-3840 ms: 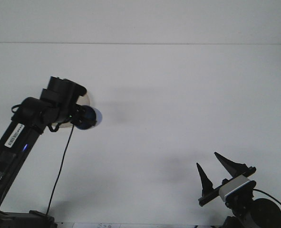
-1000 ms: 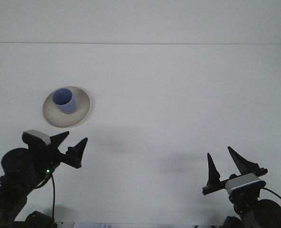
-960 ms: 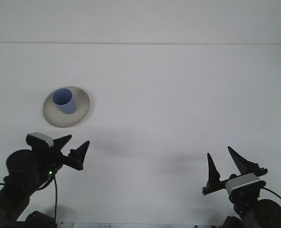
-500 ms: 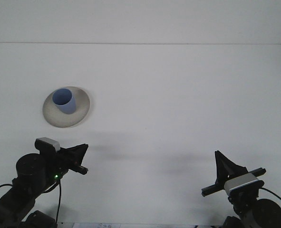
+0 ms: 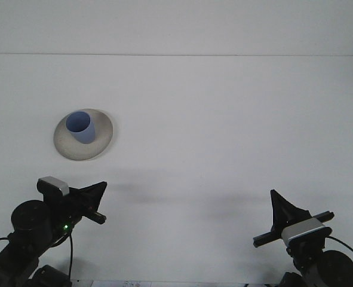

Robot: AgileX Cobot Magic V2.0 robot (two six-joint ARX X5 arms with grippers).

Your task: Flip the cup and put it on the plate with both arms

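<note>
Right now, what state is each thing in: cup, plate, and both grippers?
Blue cup: upright, mouth up, standing on the plate, nothing holding it.
Plate: flat on the table at left, carrying the cup.
Left gripper: shut, empty, pulled back near the table's front edge.
Right gripper: shut, empty, low at front right.
</note>
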